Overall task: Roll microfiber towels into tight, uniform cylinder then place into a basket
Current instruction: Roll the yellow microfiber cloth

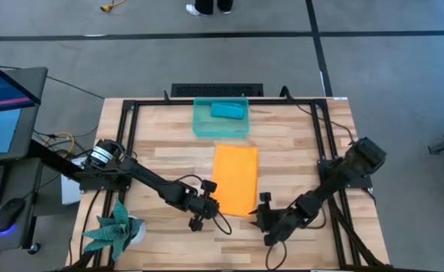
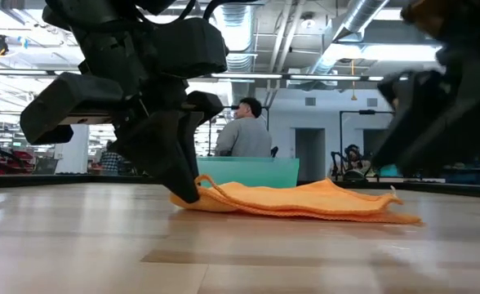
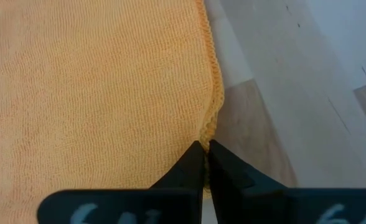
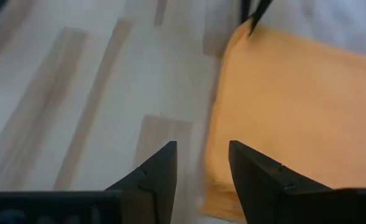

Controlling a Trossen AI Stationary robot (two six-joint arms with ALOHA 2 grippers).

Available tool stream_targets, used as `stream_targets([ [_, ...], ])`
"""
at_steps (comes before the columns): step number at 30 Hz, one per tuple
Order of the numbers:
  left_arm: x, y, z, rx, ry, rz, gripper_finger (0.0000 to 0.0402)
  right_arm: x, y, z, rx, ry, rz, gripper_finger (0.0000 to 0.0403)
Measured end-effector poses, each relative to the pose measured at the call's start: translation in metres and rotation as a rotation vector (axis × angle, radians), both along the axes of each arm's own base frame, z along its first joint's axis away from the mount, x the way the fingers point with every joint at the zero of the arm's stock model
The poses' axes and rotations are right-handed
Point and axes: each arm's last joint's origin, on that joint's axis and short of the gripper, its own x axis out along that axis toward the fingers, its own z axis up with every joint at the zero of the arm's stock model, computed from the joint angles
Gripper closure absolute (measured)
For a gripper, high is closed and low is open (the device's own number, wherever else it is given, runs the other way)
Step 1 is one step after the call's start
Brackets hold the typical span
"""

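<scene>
left pincer pinches orange towel edge | right pincer open | high view: apparently teal roll in basket

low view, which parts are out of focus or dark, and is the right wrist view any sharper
Low view: both grippers loom close as dark, backlit shapes, the right gripper heavily blurred and the left gripper sharper where it meets the orange towel; ceiling lights glare behind. Right wrist view: soft with motion blur, towel edge smeared. Left wrist view: crisp towel weave.
</scene>
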Motion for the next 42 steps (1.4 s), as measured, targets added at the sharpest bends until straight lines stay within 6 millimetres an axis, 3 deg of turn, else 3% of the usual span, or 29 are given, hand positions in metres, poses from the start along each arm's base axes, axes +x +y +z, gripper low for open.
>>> stream_targets([
  [6, -0.001, 0.0, 0.0, 0.003, 0.008, 0.0, 0.0396, 0.015, 0.001, -0.021, -0.035, 0.118, -0.001, 0.0234],
  [12, -0.001, 0.0, -0.001, 0.005, 0.012, 0.001, 0.0396, 0.028, -0.011, -0.017, -0.003, 0.19, -0.093, 0.023],
  [22, -0.001, 0.0, -0.001, 0.003, 0.013, 0.001, 0.0396, 0.031, -0.016, -0.007, -0.037, 0.268, -0.152, 0.0238],
  [28, -0.001, 0.0, -0.001, 0.001, 0.014, 0.0, 0.0396, 0.036, -0.024, -0.008, 0.049, 0.316, -0.198, 0.025],
  [32, -0.001, 0.0, -0.001, -0.001, 0.015, -0.001, 0.0396, 0.038, -0.026, -0.008, 0.074, 0.326, -0.201, 0.0275],
  [42, -0.002, -0.001, -0.001, 0.009, 0.018, -0.019, 0.0396, 0.039, -0.025, -0.008, 0.073, 0.316, -0.188, 0.0392],
])
